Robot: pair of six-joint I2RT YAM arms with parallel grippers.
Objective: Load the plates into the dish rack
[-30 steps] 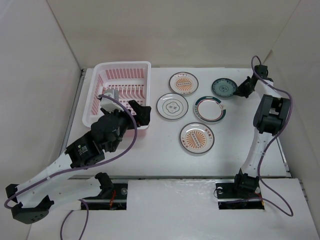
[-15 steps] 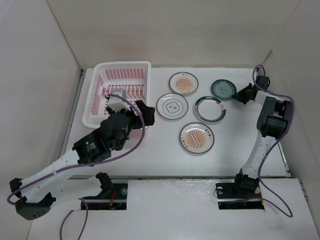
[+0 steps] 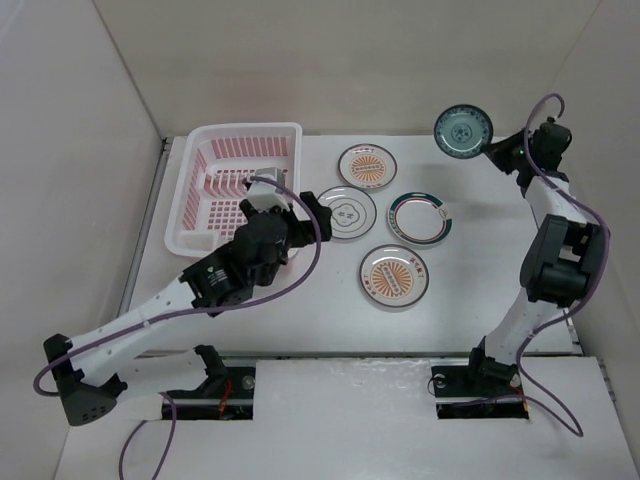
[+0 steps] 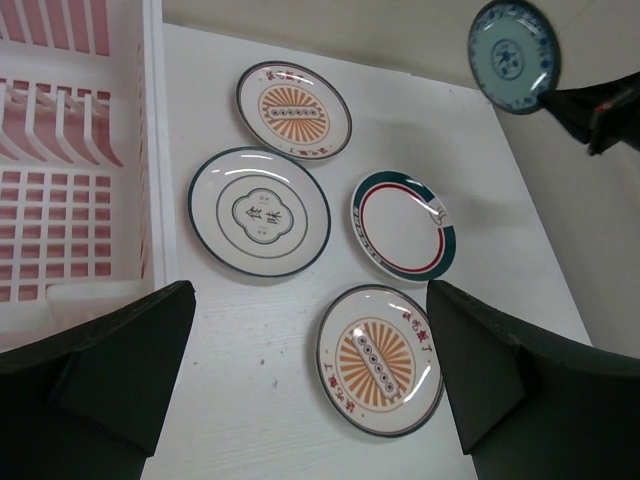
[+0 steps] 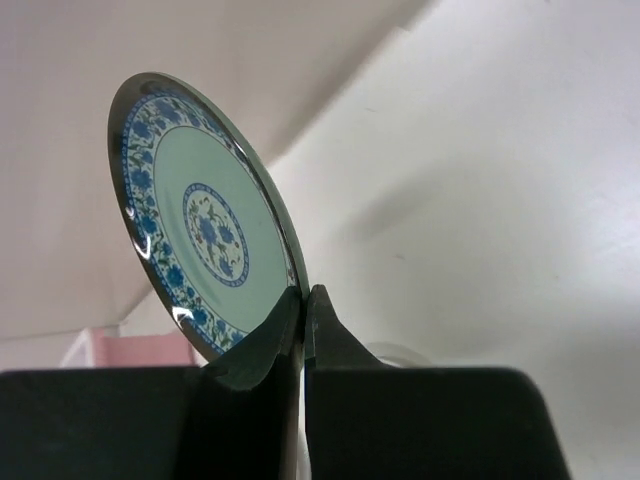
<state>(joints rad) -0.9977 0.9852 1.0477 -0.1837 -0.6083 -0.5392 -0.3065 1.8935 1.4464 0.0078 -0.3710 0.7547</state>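
My right gripper [image 3: 495, 150] [image 5: 303, 295] is shut on the rim of the dark green plate [image 3: 461, 130] [image 5: 200, 240] and holds it on edge, high above the table's back right. The plate also shows in the left wrist view [image 4: 514, 55]. Four plates lie flat on the table: a far sunburst plate [image 3: 367, 166] [image 4: 293, 110], the dark-marked white plate [image 3: 350, 213] [image 4: 259, 211], the green-rimmed plate [image 3: 420, 219] [image 4: 403, 225] and a near sunburst plate [image 3: 393, 277] [image 4: 380, 360]. My left gripper [image 3: 305, 212] [image 4: 310, 300] is open and empty, above the table between the pink dish rack [image 3: 245, 130] [image 4: 152, 150] and the plates.
The dish rack holds no plates and stands at the back left. White walls close in the table at the back and both sides. The right arm's purple cable [image 3: 575, 205] loops beside its upper links.
My right gripper has lifted the dark green plate off the table and tipped it on edge. My left arm has swung right, from over the rack's corner toward the plates.
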